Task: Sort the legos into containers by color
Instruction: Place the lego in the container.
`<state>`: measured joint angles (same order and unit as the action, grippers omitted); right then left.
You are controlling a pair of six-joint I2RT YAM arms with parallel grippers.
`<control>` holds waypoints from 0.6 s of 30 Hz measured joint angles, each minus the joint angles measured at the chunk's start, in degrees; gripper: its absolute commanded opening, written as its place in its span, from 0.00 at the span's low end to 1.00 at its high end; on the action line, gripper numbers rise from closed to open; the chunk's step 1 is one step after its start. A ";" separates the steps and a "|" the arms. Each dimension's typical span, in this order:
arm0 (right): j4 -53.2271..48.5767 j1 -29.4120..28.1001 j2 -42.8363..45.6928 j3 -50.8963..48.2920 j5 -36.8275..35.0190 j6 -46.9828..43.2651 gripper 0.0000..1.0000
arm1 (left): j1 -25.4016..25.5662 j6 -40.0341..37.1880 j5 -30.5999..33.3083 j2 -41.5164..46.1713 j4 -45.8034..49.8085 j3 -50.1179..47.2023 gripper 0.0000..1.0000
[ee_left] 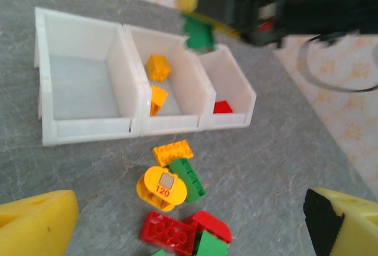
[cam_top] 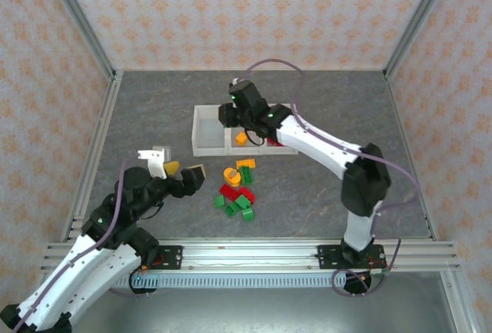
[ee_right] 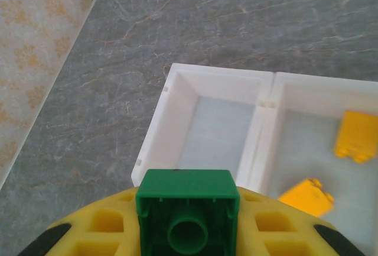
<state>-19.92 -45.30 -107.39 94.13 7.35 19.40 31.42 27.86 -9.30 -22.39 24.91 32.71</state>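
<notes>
In the top external view, the right gripper [cam_top: 231, 116] hangs over the row of three joined white translucent plastic bins [cam_top: 207, 148] on the grey marbled worktop [cam_top: 346, 118]. A loose pile of small red, green and orange-yellow plastic bricks [cam_top: 238, 192] lies just in front of the bins. The left gripper [cam_top: 183, 170] is off to the pile's left, jaws spread wide.

In the left wrist view, the left gripper [ee_left: 189, 226] gapes above the pile [ee_left: 177, 208]. The middle bin [ee_left: 171, 127] holds two orange-yellow bricks [ee_left: 157, 67], and the right bin [ee_left: 233, 117] holds a red brick [ee_left: 222, 107]. A green plastic brick [ee_left: 198, 31] hangs above them in the right gripper.

In the right wrist view, the right gripper [ee_right: 188, 226] is clamped on the green plastic brick [ee_right: 188, 208], with the left and middle bins [ee_right: 177, 73] below.
</notes>
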 measured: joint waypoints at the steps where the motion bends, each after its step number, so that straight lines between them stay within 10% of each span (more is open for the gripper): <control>1: 0.09 0.00 -2.19 1.53 0.33 0.00 0.25 | 0.13 0.28 0.42 1.18 0.02 0.02 0.99; 13: -1.53 0.15 -24.85 20.83 3.61 -0.94 0.35 | 0.15 2.25 3.43 5.42 1.16 0.02 0.99; 18: -4.96 0.26 -28.13 27.67 4.13 -2.14 0.63 | 0.28 2.16 3.41 5.68 1.16 0.02 0.99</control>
<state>-24.88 -45.04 -135.52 121.80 11.49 17.26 31.70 30.02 -5.89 -16.71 26.06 32.73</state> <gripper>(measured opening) 0.543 0.992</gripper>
